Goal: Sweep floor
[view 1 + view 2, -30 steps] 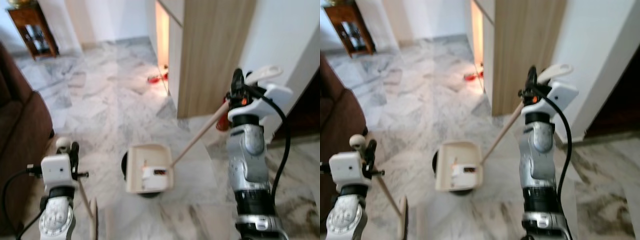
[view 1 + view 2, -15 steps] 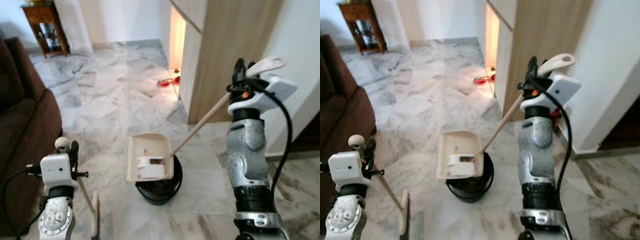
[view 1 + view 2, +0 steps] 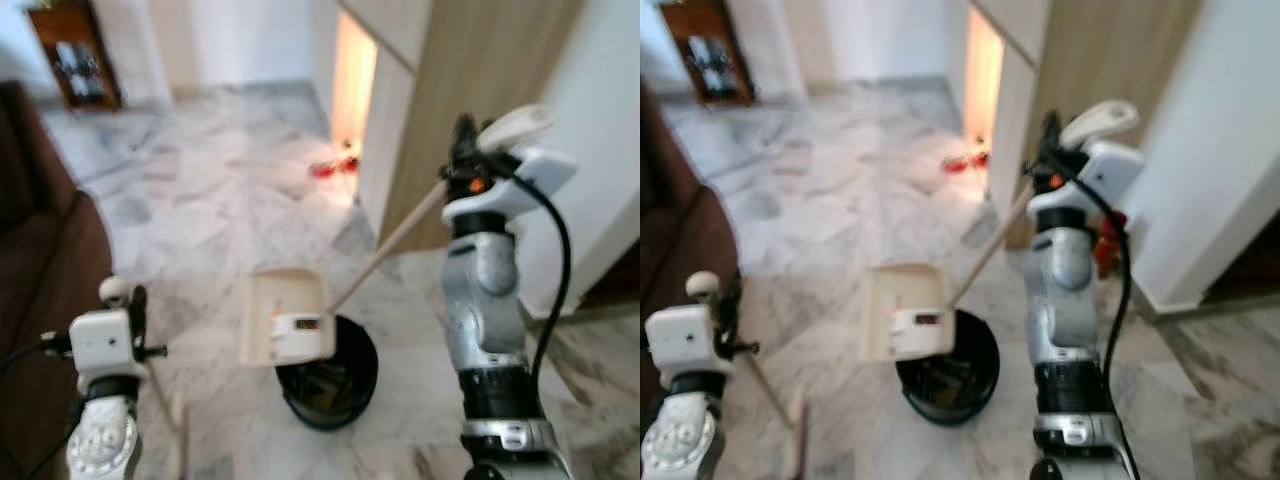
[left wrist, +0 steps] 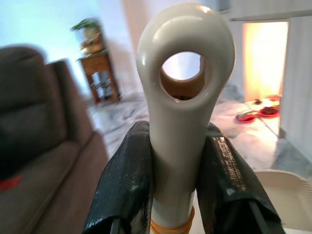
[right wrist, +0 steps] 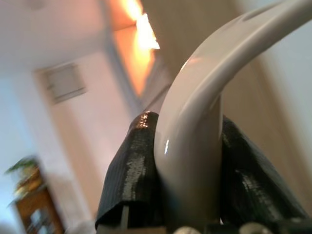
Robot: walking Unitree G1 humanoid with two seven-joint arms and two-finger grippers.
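Pictured mid-chore on a marble floor (image 3: 215, 215): right hand (image 5: 187, 161) raised high and clamped on the curved cream handle of a long-handled dustpan (image 3: 288, 318), black fingers (image 5: 131, 170) pressed against both sides of the grip. Below and ahead of that hand, the pale wooden shaft slanting down to the cream pan, tilted over the rim of a round black bin (image 3: 330, 375) with a scrap of white litter lying in it. Left hand (image 4: 178, 170) held low at the robot's left side, closed on the looped cream top of a broom handle (image 4: 184, 92), fingers flanking it on either side; the thin broom shaft running from that hand down toward the floor, its lower end blurred. Just beside the left hand, toward the outside, a dark brown sofa (image 3: 40, 260). Well beyond it, at the far wall, a small dark wooden table (image 3: 75, 60) with a potted plant (image 4: 87, 29) on top. Beyond the right hand, a tall wood-panelled cabinet (image 3: 480, 110) against a white wall, with warm light spilling through a doorway next to it and red bowls (image 3: 335, 166) on the floor at the threshold. Whole scene slightly blurred.
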